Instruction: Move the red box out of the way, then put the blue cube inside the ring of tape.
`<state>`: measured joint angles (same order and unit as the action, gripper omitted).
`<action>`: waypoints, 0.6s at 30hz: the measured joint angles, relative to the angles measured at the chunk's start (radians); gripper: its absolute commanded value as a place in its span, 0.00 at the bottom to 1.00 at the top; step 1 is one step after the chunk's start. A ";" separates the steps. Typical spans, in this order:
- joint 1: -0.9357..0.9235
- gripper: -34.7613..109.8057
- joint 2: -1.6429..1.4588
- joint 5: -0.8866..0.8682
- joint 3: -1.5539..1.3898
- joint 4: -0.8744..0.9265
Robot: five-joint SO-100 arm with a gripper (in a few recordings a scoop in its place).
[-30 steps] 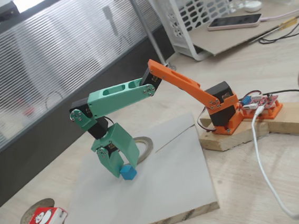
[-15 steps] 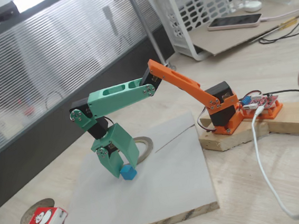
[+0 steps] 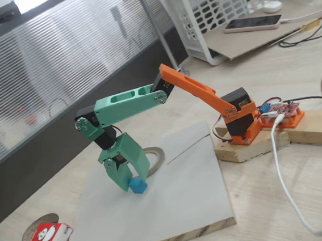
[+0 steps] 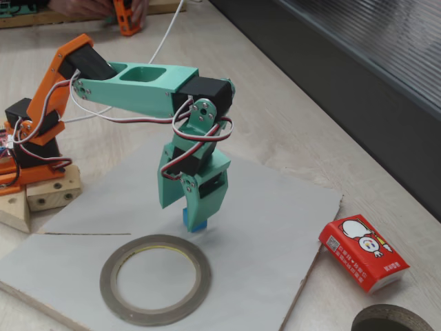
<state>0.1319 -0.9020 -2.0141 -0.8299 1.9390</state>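
Note:
The green gripper points down over the grey board and is part open around the blue cube, which sits between its fingertips on the board's surface. In a fixed view the ring of tape lies flat on the board, just in front of the blue cube. In the other fixed view the ring of tape is partly hidden behind the gripper. The red box lies on the table off the board's corner, and is seen to the right of the board as the red box.
A round dark roll of tape lies on the table beside the red box. The grey board has open room on its near half. The arm's orange base stands on a wooden block, with a white cable trailing past it. A white basket stands behind.
The gripper and the blue cube have not moved. Nothing else has moved.

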 measured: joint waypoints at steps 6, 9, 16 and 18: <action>0.000 0.52 0.000 0.000 0.000 -0.061; 0.000 0.52 0.000 0.000 0.000 -0.061; 0.000 0.52 0.000 0.000 0.000 -0.017; 0.000 0.52 0.000 0.000 0.000 0.017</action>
<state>0.1319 -0.9020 -2.0141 -0.8299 1.9558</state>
